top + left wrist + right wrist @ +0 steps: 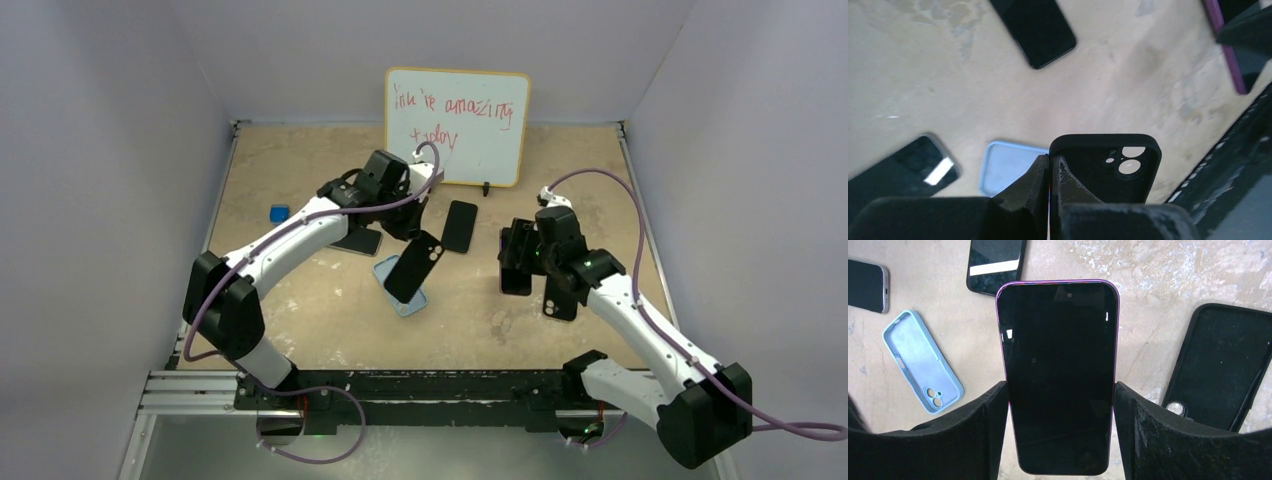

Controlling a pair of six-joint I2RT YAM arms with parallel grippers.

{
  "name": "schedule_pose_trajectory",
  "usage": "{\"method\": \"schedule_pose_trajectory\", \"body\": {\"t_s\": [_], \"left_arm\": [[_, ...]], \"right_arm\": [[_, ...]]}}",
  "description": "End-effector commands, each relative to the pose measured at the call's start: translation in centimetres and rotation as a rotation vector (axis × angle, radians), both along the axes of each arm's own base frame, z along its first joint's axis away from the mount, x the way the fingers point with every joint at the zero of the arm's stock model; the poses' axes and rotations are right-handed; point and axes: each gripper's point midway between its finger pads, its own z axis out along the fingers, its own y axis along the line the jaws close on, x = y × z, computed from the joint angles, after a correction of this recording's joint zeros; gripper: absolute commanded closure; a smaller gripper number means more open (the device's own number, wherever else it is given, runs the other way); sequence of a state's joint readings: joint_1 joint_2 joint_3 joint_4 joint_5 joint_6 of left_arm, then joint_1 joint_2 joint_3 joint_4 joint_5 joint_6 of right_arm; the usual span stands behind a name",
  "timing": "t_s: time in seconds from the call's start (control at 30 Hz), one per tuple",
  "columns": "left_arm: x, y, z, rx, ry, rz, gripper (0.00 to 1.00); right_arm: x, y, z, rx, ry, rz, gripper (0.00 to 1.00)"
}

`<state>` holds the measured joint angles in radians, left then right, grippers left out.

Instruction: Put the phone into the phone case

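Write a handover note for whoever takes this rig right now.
Left gripper: shut on a black phone case, raised over the light blue phone case.
Right gripper: shut on the phone, screen toward its camera.
Light blue phone case: flat on the table, empty.
Done: phone in hand.
Left: move the black case aside, seat the phone in the blue one.
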<state>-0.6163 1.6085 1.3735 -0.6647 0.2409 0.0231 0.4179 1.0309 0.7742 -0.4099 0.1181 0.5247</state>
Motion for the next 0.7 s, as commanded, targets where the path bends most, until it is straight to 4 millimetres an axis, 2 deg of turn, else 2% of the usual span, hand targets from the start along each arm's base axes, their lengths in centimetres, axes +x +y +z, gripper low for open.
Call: {"method": "schedule_pose_trajectory", "body": {"t_s": [0.0,0.2,0.27,0.37,0.53,0.67], "left_arm": [[-1.2,-4.8,1.2,-0.29,0.176,0.225,1.0],[-2.4,-7.7,-4.1,-0.367,0.336,0.455,1.0],[-2.9,-8.7,-5.9,-0.388,0.411,0.508,1.0],[-3.3,-9.6,-8.0,-0.357,0.434,0.557,1.0],[-3.4,-10.0,-10.4,-0.325,0.462,0.636,1.0],[-3.8,-10.3,-10.8,-0.335,0.481,0.655,0.88]], "right_arm": [[0.3,-0.5,2.8,0.021,-0.062,-0.048,0.65],[-0.4,-1.2,3.1,0.007,-0.06,-0.073,0.65],[-0.6,-1.0,3.4,0.012,-0.066,-0.046,0.64],[-0.7,-0.2,3.9,0.054,-0.071,-0.02,0.64],[-1.3,1.6,3.4,0.138,-0.033,0.03,0.64],[-1.9,3.4,2.4,0.224,0.017,0.073,0.65]]}}
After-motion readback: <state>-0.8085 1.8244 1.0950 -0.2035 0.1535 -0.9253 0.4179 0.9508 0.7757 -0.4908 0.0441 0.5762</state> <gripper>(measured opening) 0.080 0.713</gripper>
